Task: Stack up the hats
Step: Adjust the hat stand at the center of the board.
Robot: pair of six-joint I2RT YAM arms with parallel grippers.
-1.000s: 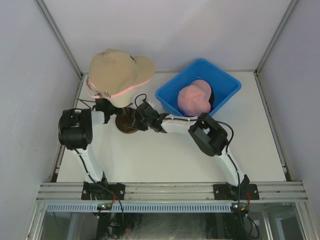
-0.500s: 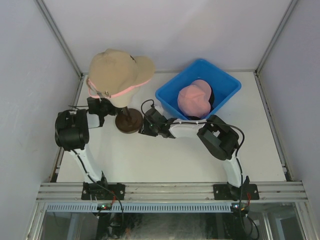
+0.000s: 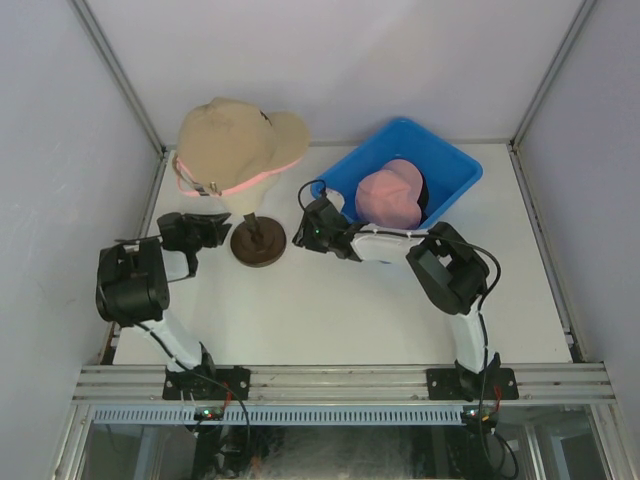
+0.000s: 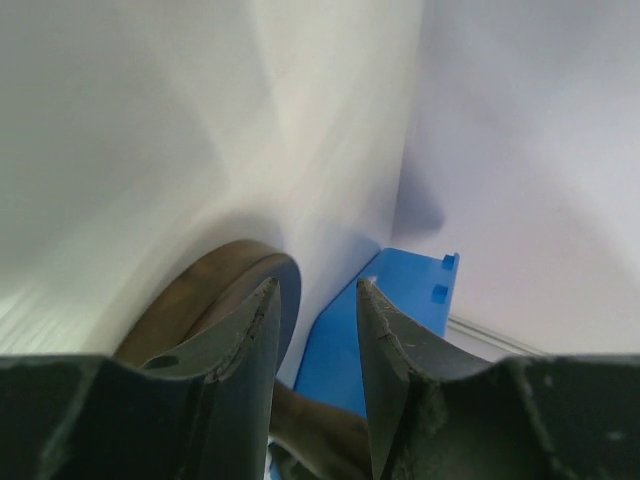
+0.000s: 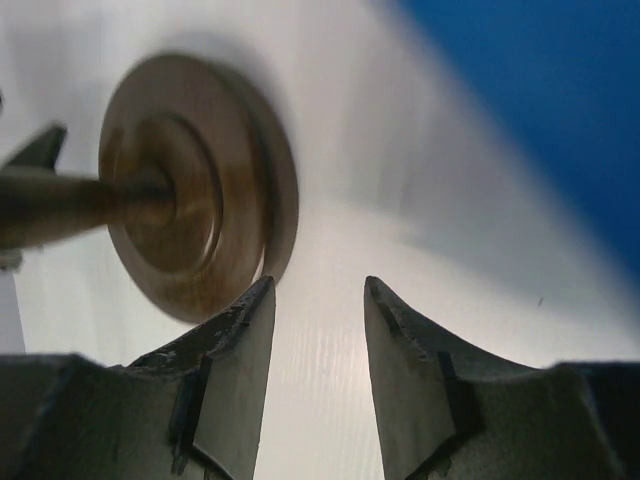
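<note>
While left hand (image 4: 315,287), right hand (image 5: 318,287) gape empty, blue bin (image 3: 443,165) holds pink hat (image 3: 388,197).

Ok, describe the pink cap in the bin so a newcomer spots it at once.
Find the blue bin at the back of the table, right of centre. The pink cap lies in it, crown up, a black cap peeking out beside it. Unlike the tan cap on the stand to the left, it sits inside the bin.
</note>
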